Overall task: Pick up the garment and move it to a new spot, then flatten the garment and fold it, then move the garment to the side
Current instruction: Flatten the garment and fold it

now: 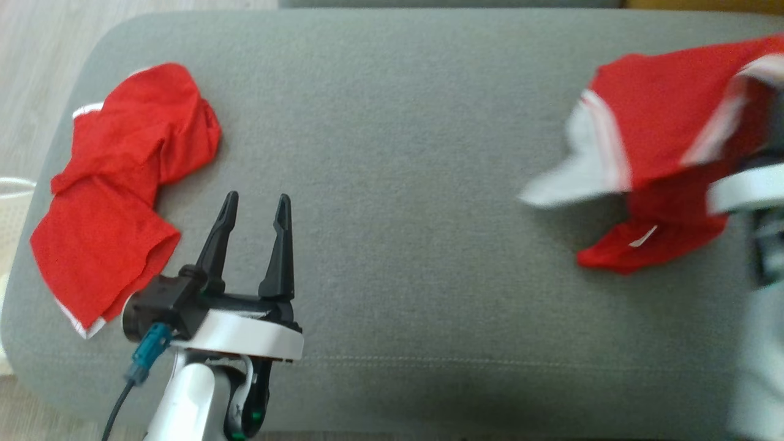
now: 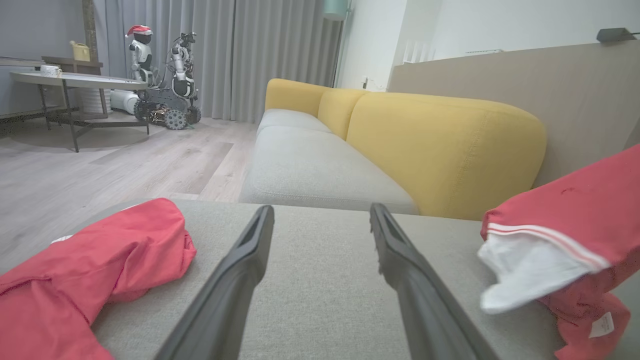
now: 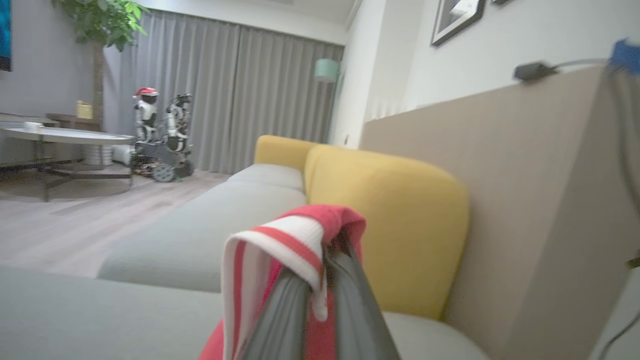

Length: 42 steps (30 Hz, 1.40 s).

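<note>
Big grey cushion (image 1: 416, 153) under both hands. Red shirt (image 1: 661, 122) with a white sleeve lifted up, striped cuff (image 3: 280, 245) pinched tight in the right gripper (image 3: 325, 272). Another red cloth (image 1: 122, 184) lying just left of the left gripper (image 1: 257, 198), fingers (image 1: 278, 245) wide apart, holding nothing. Keep that pinch tight, lift till no part drags, then carry slowly to the bare spot ahead of the left gripper and lay down softly.

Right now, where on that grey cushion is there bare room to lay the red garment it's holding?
The wide middle of the grey cushion is bare, between the crumpled red garment at its left end and the held garment hanging from the right pincer. The open left pincer crowds the near left; both ends are taken.
</note>
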Motion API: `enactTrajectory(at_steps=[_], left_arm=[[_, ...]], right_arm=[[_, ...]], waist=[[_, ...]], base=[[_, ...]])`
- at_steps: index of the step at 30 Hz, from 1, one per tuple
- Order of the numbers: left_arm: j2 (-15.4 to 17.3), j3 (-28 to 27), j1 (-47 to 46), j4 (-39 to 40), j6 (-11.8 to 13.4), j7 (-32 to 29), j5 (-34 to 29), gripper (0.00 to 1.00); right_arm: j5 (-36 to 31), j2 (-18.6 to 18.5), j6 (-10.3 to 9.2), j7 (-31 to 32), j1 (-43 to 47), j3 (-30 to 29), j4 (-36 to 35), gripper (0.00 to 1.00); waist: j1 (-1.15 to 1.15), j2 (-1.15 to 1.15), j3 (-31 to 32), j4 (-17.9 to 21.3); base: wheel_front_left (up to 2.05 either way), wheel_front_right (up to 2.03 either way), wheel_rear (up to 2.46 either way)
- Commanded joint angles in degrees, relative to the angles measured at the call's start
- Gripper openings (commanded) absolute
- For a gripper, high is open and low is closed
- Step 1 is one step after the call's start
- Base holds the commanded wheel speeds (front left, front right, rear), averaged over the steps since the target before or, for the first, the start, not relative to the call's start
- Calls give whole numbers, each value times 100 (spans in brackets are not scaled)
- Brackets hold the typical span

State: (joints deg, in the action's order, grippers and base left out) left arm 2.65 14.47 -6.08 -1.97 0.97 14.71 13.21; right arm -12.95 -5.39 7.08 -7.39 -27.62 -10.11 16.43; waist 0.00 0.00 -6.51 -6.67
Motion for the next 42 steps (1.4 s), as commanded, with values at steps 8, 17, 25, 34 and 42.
enactTrajectory(at_steps=[8,17,25,34,42], left_arm=[[23,64,-139,224,23,29,84,100],[23,490,-442,228,91,29,324,100],[23,1069,-786,205,200,29,609,100],[22,1211,-857,154,329,29,688,100],[22,879,-777,89,288,29,514,100]], right_arm=[[-314,-1311,41,1035,-1160,54,-1660,0],[454,-1950,41,1716,-2196,2701,-615,0],[2104,-1524,41,1454,-3310,5473,1652,0],[3179,-1227,41,1344,-4099,7016,3533,100],[3847,-1150,41,1219,-4373,7457,4106,100]], waist=[[0,0,129,-60],[0,0,-410,-812],[0,0,-1083,-1732],[0,0,-1197,-1930],[0,0,-942,-1394]], base=[[0,0,0],[0,0,0],[0,0,0],[0,0,0],[0,0,0]])
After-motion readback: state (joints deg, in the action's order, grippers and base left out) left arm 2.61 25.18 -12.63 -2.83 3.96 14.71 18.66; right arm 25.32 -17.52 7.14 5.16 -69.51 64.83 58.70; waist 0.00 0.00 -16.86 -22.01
